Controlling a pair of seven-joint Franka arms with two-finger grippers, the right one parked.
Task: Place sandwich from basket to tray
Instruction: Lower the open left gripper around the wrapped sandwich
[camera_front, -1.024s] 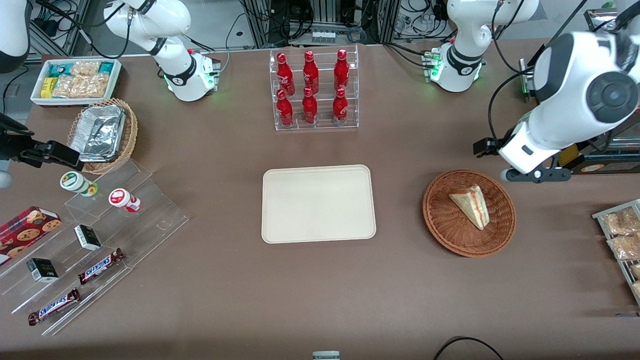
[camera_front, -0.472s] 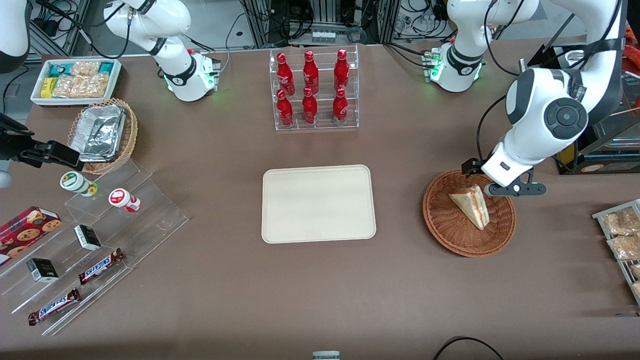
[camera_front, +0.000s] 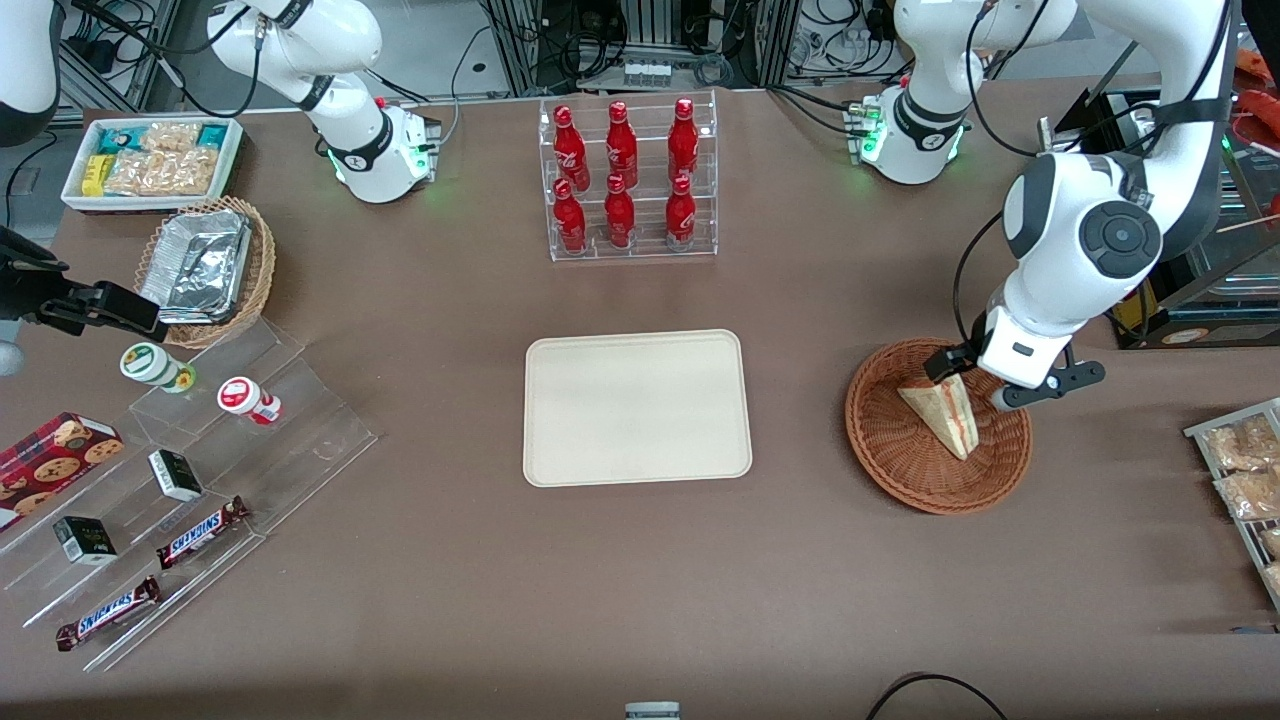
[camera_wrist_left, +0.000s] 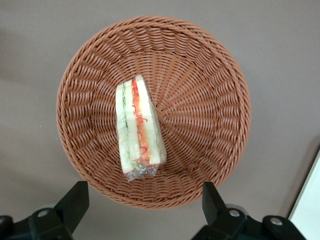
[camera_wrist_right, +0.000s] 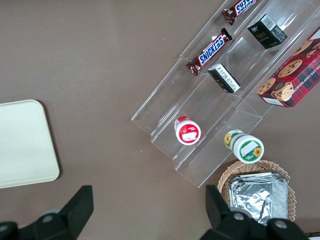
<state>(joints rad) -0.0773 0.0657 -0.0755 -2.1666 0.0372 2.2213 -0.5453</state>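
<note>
Sandwich (camera_front: 945, 413) first, from the front view: it lies inside the basket (camera_front: 905, 470), untouched, its broad end under the jaws and its point running on toward the front camera. The jaws (camera_front: 968, 381) hang well above that broad end, over the part of the basket farther from the camera, and they stand spread, one finger on each flank of the wedge with nothing between them yet. I judge they are set so because the wedge is narrow across its thickness, and a straddle lets them shut on the two flat bread faces. The tray (camera_front: 637, 408) lies well apart from the jaws, toward the parked arm's end of the worktop (camera_front: 640, 580), bare and ready to take the load.

From the left wrist view the jaws (camera_wrist_left: 145, 202) are wide, both fingers clear of the wicker, and the sandwich (camera_wrist_left: 138, 127) sits ahead of the gap, roughly centred between them. It stands on one bread face's edge in the basket (camera_wrist_left: 210, 105), filling side up: pale bread outside, green, red and orange layers between, all under clear wrap bunched at the end nearest the jaws. That slick wrap, I suspect, could slip under a light grip
</note>
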